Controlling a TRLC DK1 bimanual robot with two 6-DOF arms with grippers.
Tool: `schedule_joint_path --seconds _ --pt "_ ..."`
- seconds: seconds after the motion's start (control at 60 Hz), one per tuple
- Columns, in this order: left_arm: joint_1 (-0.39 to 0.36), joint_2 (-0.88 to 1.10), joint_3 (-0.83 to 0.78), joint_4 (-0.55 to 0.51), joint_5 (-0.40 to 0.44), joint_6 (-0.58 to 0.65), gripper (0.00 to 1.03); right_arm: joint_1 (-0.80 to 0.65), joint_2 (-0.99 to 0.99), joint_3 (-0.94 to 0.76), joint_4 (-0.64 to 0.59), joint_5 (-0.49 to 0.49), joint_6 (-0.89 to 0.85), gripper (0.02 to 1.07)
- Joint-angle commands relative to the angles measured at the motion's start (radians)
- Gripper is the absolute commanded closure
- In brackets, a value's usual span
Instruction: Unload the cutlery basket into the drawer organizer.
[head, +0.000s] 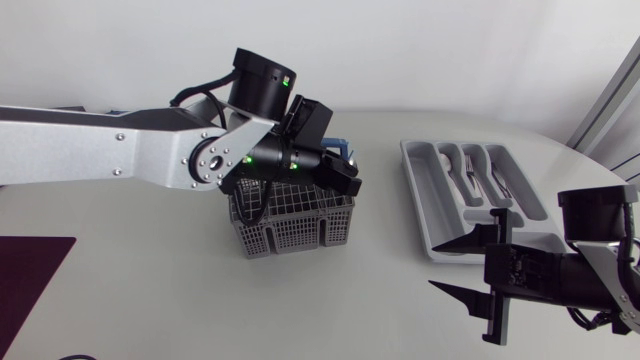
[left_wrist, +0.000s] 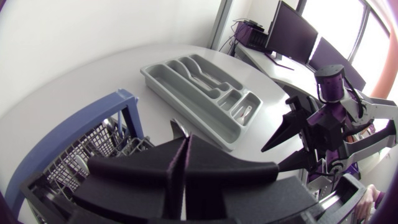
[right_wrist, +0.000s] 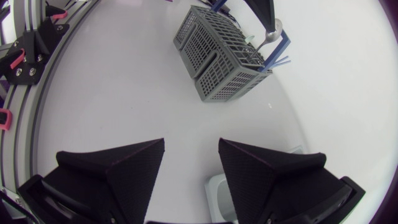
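The grey mesh cutlery basket with a blue handle stands mid-table. My left gripper hangs over its right end, shut on a silver piece of cutlery whose rounded end shows just past the fingertips; its lower part still reaches into the basket. The grey drawer organizer lies at the right with some cutlery in its long slots. My right gripper is open and empty, just off the organizer's near end.
A dark mat lies at the table's near left corner. The table edge curves close behind the organizer at the right. A corner of the organizer shows between my right fingers.
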Motion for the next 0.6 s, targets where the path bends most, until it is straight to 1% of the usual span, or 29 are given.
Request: schedule_joint_path --seconds 0.0,0.05,0.117,0.4,0.433,0.467,0.517,0.583 --pt "0.012 -0.039 -0.032 0.022 0.034 -0.01 0.96 0.012 0.005 0.028 0.018 0.004 0.039 0.42" --pt "0.015 -0.049 -0.036 0.025 0.046 -0.01 0.96 0.018 0.013 0.037 0.026 0.004 0.063 0.42" --pt "0.019 -0.069 -0.042 0.03 0.062 -0.01 0.96 0.021 0.02 0.052 0.026 0.004 0.092 0.38" --pt "0.022 -0.154 -0.075 0.053 0.128 -0.007 0.96 0.05 0.036 0.083 0.033 0.001 0.151 0.38" --pt "0.023 -0.161 -0.078 0.053 0.131 -0.004 0.96 0.05 0.04 0.087 0.033 -0.002 0.157 0.38" --pt "0.023 -0.171 -0.083 0.054 0.138 0.001 0.96 0.05 0.046 0.093 0.033 -0.005 0.166 0.34" --pt "0.028 -0.181 -0.085 0.053 0.143 0.007 0.96 0.05 0.057 0.104 0.029 -0.01 0.174 0.34" --pt "0.035 -0.189 -0.086 0.043 0.174 0.016 0.96 0.05 0.068 0.12 0.024 -0.019 0.189 0.34"
